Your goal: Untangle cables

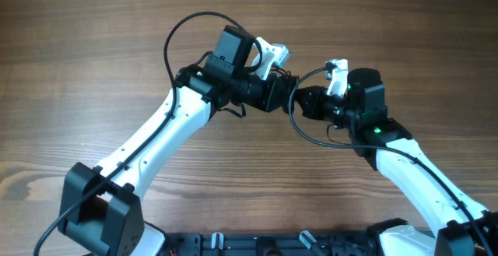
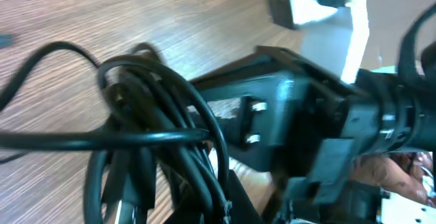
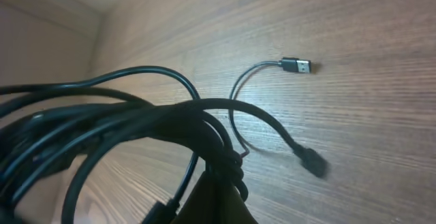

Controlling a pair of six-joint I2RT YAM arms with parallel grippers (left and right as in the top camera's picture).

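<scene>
cables point(image 2: 136, 140): 1 black bunch held off the table point(image 1: 78, 54), upper centre of overhead frame, between both arms | right gripper point(image 1: 305, 100): clamped on the bunch | left gripper point(image 1: 285, 92): just beside it, grip could not be told, fingers hidden | USB plug point(image 3: 298, 65) upper right, dark plug point(image 3: 313, 163) lower right in right wrist view

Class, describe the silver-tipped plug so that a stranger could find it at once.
In the right wrist view, start at the wooden table. From the dark cable bundle at lower left, a thin cord curls up and right to the plug. Its tip is silver metal; the other plug below it is all dark.
</scene>
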